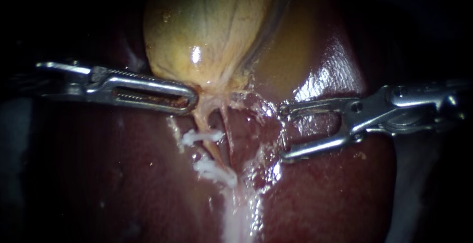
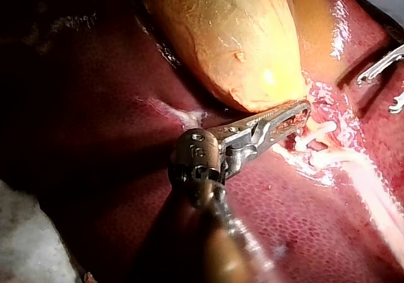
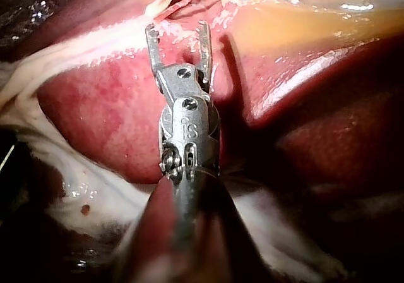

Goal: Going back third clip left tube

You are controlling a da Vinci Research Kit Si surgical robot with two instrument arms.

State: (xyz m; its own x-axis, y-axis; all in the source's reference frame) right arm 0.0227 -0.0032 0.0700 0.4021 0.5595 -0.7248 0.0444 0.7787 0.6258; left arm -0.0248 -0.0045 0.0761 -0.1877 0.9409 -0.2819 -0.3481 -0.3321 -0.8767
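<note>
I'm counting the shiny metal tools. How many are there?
2. The left instrument comes in from the left and grips the gallbladder at its narrow end. The right instrument comes from the right, open above the liver. None looks hidden.

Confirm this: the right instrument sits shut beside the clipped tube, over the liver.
Wrong: the right instrument is open, holding nothing, as the endoscope view shows. It does sit beside the clipped tube, over the liver.
</note>
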